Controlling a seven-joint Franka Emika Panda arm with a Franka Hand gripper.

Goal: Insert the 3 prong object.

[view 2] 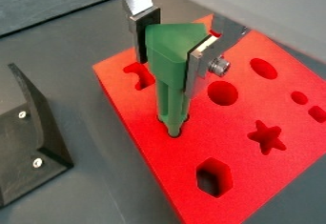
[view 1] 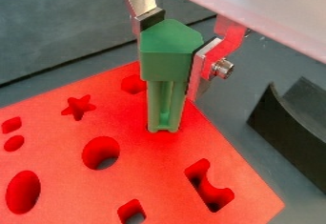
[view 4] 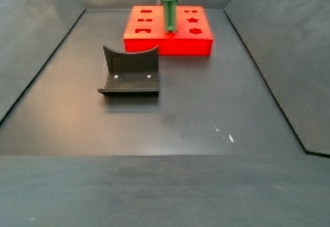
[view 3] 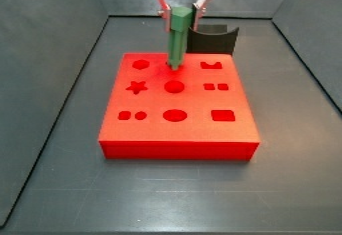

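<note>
1. Peg (view 1: 166,75) — upright in both wrist views, clamped between our gripper's (view 1: 173,49) plates, tip at the red block (view 1: 76,142).
2. Side view: we see the peg (view 3: 175,37) standing over the block (view 3: 181,129), the holder (view 3: 214,37) behind.
3. Side view — the holder (view 4: 130,71) sits in front of the block (view 4: 169,36).

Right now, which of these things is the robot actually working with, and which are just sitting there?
In use:
- long bright green plastic peg, clamped upright in the two-finger gripper
- flat red block with shaped holes, right under the peg's tip

Just sitting there:
- dark grey curved holder, on the floor apart from the block
</note>
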